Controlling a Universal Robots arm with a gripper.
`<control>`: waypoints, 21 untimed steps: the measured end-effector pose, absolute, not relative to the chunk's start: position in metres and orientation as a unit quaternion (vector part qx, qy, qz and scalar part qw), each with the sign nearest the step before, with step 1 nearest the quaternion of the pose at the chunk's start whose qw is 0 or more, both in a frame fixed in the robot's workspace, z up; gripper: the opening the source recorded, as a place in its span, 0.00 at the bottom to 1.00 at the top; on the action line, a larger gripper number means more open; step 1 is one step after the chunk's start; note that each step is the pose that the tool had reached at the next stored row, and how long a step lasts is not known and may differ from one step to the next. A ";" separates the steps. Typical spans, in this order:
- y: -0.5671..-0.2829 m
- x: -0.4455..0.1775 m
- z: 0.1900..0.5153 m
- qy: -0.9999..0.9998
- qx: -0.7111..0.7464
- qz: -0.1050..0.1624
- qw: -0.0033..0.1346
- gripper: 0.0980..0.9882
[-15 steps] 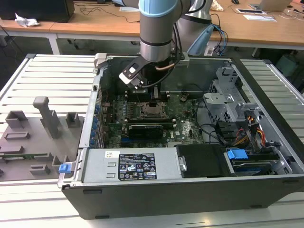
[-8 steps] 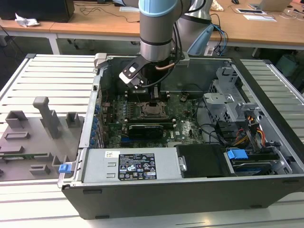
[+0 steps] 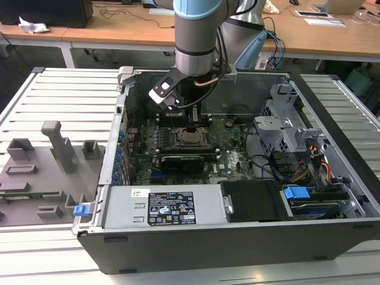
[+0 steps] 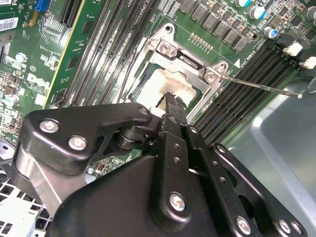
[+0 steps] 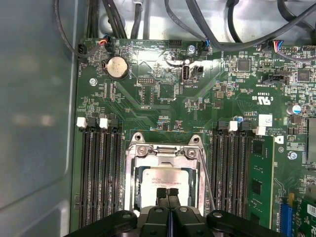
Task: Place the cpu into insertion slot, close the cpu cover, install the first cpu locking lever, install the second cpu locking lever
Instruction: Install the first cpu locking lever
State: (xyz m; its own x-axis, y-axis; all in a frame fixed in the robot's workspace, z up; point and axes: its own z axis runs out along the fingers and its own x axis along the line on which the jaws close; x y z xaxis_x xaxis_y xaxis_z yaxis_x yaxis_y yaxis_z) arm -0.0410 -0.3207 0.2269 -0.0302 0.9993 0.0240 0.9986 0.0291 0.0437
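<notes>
Together, gripping nothing, the two black fingers [image 5: 162, 196] hang tip-down right over the small square chip with a pale, smudged silvery top [image 5: 165, 174]. It sits in the black metal-rimmed socket [image 5: 137, 138] on the green circuit board [image 5: 148, 98]. The thin silvery frame plate [image 5: 163, 150] lies flat around it. The board lies far inside the open grey computer case [image 3: 237, 246].

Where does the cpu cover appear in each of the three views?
Exterior view: the cpu cover lies mid-board, directly under the gripper.
Second wrist view: silvery frame just beyond the gripper.
First wrist view: frame around the pale cpu, by the gripper.
Shared landmark: long memory slots flank it on both sides.
</notes>
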 end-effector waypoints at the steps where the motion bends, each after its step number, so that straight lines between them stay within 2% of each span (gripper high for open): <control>1: -0.321 -0.041 0.227 0.717 0.696 0.024 0.007 0.01; 21: -0.321 -0.041 0.234 0.716 0.698 0.024 0.007 0.01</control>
State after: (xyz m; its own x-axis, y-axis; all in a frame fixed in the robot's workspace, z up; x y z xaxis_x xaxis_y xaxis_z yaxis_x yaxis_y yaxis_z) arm -0.0410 -0.3207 0.2339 -0.0268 0.9994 0.0239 0.9987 0.0257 0.0435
